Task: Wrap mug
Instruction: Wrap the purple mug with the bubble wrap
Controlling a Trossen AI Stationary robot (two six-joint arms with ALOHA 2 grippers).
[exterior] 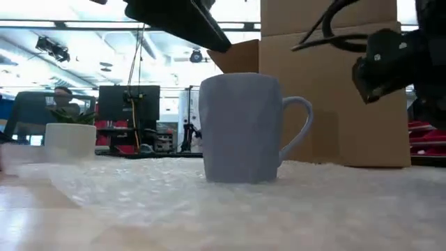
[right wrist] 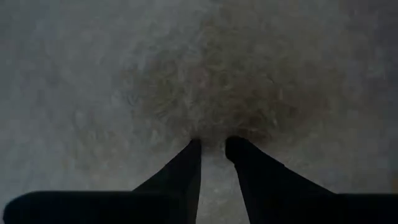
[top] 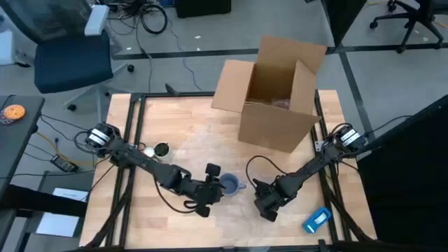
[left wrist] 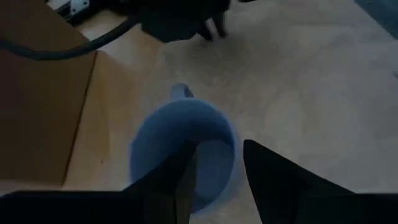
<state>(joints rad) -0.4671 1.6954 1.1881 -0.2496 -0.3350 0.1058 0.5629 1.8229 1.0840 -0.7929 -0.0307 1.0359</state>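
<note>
Matt blue mug (exterior: 240, 129), perhaps ceramic, on dimpled bubble wrap (exterior: 209, 195); pale wood table (top: 182, 119); cardboard box (top: 276, 98).

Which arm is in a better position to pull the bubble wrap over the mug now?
Probably the right. The right gripper is above the bubble wrap, fingertips a little apart. The left gripper is at the mug, fingers above its rim.

One mug (top: 229, 184), one box (top: 275, 94), two arms.

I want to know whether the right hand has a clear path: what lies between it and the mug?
Only bubble wrap: the high view shows no object between the right hand and the mug.
</note>
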